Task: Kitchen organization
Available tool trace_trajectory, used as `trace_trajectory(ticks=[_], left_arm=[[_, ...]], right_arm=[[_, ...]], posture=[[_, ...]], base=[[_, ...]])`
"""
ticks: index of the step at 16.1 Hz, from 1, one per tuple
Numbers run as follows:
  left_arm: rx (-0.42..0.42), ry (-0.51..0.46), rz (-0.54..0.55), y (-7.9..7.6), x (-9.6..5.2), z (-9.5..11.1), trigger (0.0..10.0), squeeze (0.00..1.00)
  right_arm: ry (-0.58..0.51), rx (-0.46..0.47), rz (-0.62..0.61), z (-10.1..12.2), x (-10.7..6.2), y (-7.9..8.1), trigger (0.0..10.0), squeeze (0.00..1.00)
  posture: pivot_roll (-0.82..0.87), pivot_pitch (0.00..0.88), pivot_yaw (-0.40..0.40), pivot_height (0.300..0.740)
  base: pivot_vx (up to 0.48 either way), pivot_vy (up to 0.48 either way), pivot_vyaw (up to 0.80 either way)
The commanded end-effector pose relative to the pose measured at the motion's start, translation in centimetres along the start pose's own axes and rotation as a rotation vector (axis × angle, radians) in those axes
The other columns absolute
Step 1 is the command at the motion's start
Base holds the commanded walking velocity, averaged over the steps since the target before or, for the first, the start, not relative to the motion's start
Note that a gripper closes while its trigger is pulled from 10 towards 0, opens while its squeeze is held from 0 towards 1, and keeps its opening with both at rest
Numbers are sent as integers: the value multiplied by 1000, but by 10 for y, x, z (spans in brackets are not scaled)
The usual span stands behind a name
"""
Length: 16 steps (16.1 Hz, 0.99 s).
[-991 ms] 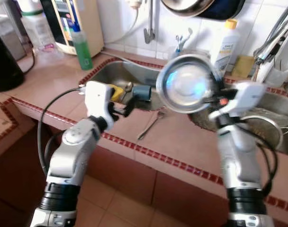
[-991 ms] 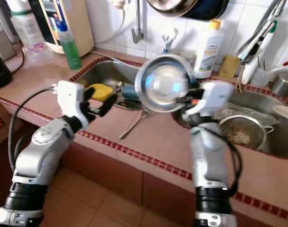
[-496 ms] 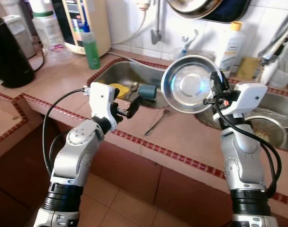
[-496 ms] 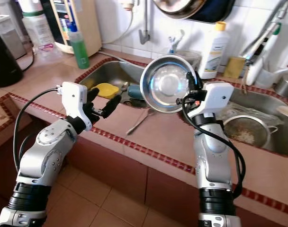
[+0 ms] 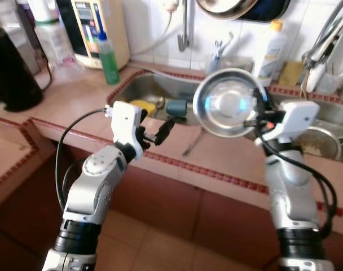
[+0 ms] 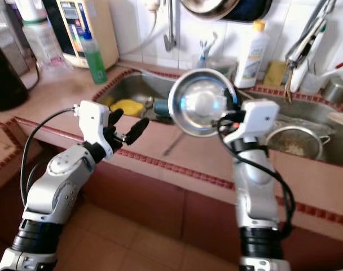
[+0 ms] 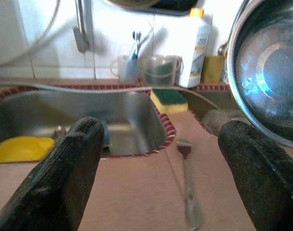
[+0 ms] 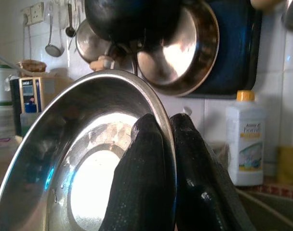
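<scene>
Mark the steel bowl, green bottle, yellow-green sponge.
Round steel bowl [image 6: 201, 103], right eye view, inner bottom.
Green plastic bottle [image 5: 109, 60], left eye view, body.
Yellow-green sponge [image 7: 168, 100], left wrist view, green top.

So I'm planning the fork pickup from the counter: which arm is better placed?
Probably left: the left gripper is open and free near the fork, while the right gripper is clamped on the steel bowl.

Home kitchen. Tiled counter [image 6: 64, 96] with steel double sink [image 6: 139, 89], dish soap bottle [image 6: 247, 48] and sponge [image 7: 168, 100] behind it. Pans [image 8: 182, 45] hung on white wall tiles.
</scene>
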<state>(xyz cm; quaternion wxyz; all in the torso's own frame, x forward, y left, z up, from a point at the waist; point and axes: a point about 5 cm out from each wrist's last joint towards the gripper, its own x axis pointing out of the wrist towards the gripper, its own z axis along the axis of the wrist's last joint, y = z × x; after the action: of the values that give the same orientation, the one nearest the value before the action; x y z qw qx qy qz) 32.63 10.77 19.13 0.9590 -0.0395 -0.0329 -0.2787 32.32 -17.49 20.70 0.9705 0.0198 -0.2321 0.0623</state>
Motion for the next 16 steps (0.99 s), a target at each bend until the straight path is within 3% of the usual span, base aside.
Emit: trace_trajectory(ticks=[1, 4, 16], left_arm=[[12, 13, 24, 8, -5, -1, 10000, 0], [22, 20, 21, 8, -5, -1, 10000, 0], [99, 11, -44, 4, -6, 1, 10000, 0]], right_arm=[[-25, 22, 41, 4, 5, 14, 10000, 0], [-27, 21, 38, 4, 6, 14, 10000, 0], [-20, 14, 23, 3, 11, 14, 10000, 0]], posture=[[-191, 0, 29, 740], [-189, 0, 31, 740], [-187, 6, 36, 740]], base=[[0, 480, 0], [0, 480, 0], [22, 0, 0]])
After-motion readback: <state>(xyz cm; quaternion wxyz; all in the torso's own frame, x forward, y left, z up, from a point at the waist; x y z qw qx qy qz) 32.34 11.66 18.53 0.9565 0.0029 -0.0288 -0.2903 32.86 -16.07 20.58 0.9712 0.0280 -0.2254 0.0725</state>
